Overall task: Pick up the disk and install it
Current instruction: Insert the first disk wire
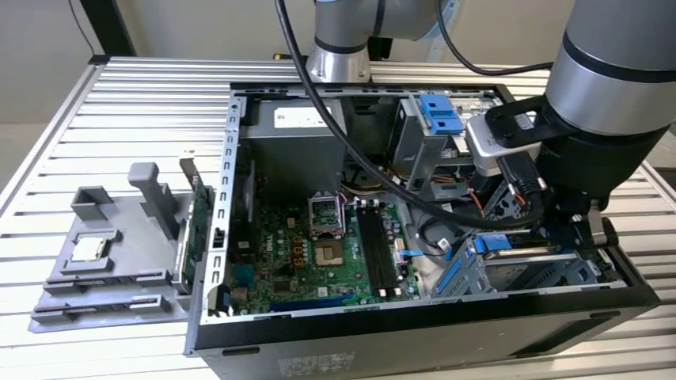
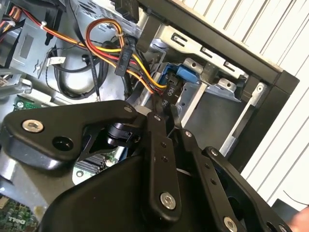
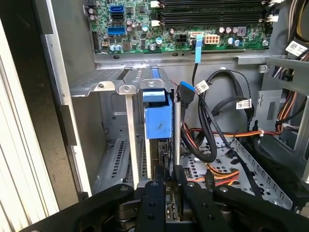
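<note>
The disk [image 3: 158, 121] stands on edge in the metal drive cage [image 3: 108, 84] at the computer case's front corner, its blue rail frame facing the first wrist camera. My gripper [image 3: 167, 180] is shut on the black power connector at the disk's near edge, one black finger [image 3: 152, 193] on each side. In the exterior view the gripper [image 1: 571, 233] reaches down into the case at that view's right, and the disk's blue rail [image 1: 495, 245] shows just beside it. In the second wrist view the fingertips [image 2: 155, 117] meet close to a blue part [image 2: 186, 75] in the cage.
Black data cables [image 3: 212, 130] and red, yellow and orange power wires [image 2: 113, 46] hang close beside the cage. The motherboard [image 1: 328, 245] covers part of the case floor. A second cage with a blue latch [image 1: 438, 115] sits further back. A grey fixture [image 1: 116, 261] holding a chip [image 1: 90, 248] stands outside.
</note>
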Controlling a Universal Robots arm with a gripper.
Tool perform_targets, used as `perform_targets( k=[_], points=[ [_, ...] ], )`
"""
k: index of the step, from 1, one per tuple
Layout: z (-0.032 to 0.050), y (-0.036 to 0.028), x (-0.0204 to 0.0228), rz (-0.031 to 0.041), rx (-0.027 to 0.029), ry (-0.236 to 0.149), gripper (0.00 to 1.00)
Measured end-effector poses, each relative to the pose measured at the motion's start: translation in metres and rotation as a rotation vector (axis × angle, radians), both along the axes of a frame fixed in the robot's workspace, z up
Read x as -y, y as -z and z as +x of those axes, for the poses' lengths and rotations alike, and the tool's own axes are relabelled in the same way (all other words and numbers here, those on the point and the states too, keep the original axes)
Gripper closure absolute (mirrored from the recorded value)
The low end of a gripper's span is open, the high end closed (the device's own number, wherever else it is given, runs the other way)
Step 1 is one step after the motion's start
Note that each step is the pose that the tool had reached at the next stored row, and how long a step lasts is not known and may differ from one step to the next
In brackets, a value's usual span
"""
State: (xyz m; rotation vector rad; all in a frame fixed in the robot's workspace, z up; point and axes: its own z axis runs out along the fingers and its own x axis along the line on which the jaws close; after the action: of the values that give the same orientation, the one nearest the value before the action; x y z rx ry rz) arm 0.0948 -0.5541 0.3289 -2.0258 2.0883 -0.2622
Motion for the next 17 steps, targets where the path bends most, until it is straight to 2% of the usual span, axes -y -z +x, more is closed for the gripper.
perform_targets(
  k=[17],
  points=[
    [0.0000,0.0003,0.0000,0.0011,0.0000,-0.001,1.00]
  ],
)
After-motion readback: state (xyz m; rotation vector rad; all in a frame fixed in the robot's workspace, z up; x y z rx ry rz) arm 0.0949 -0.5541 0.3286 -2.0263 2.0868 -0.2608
